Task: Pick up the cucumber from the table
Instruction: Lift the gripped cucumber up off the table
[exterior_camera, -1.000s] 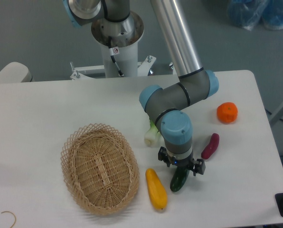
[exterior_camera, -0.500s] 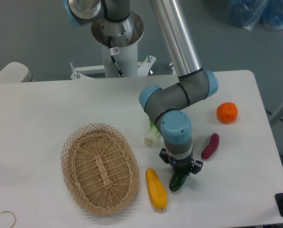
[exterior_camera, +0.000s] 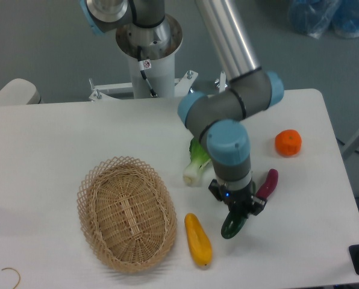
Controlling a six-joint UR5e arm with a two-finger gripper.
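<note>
Lifted since a second ago, the black two-finger gripper (exterior_camera: 237, 209) pinches the glossy dark green cucumber (exterior_camera: 233, 224), tilted above the white table (exterior_camera: 59, 132), beside the yellow squash (exterior_camera: 198, 239).

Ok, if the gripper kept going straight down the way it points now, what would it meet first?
The gripper points down, shut on the cucumber. Below it is bare table, so the cucumber's lower end would probably touch first; its height is unclear.

Readable text: none.
Tag (exterior_camera: 144, 64): small white and red, hanging on the robot's base column well behind the claw (exterior_camera: 238, 212); its marking is too small to read.
</note>
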